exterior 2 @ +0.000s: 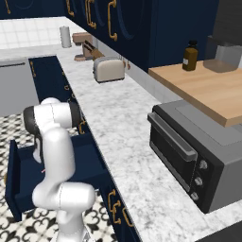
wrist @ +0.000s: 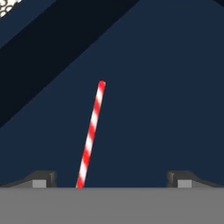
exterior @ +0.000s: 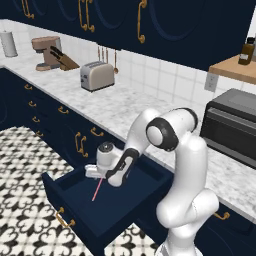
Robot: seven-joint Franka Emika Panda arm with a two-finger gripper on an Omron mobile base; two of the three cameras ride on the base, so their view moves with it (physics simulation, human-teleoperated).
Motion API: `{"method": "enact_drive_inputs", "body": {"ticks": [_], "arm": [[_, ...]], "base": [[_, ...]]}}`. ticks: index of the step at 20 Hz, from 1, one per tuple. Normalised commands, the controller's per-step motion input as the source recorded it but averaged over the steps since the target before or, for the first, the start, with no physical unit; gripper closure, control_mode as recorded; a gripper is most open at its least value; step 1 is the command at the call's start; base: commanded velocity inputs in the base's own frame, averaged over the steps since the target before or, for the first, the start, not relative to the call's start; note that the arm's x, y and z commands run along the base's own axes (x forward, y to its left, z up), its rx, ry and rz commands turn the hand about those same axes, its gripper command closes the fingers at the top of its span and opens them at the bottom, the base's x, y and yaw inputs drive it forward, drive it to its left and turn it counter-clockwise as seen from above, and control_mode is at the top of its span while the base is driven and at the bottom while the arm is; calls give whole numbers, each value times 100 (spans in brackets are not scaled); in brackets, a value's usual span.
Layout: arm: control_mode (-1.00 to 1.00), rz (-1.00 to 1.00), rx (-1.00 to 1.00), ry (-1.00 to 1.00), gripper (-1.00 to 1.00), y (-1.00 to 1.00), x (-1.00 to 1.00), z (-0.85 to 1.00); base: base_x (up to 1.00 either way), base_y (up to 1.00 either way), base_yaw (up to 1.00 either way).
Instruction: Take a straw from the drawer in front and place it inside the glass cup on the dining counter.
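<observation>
The white arm's two-finger gripper (wrist: 109,179) is hanging low over the pulled-out navy-blue drawer (exterior: 80,212), jaws spread wide and grasping nothing. The thin red-and-white striped straw (wrist: 91,131) is lying flat on the drawer's dark floor, its near end reaching between the fingertips (wrist: 43,178), closer to one.

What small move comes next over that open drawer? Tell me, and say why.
Probably lower the gripper straight down and shift slightly so the straw sits centred between the fingertips, then close. The jaws stand wide open, holding nothing; the straw lies flat on the drawer floor, nearer one fingertip than the other.
</observation>
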Motion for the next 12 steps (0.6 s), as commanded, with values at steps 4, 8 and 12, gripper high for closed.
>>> {"method": "enact_drive_inputs", "body": {"ticks": [4,8,12], "arm": [[-100,-1,0,4,-100,17,7,-23],[-100,-1,0,6,-100,15,11,-25],[-100,-2,0,3,-100,9,22,-20]], "base": [[0,0,0],[0,0,0],[0,0,0]]}}
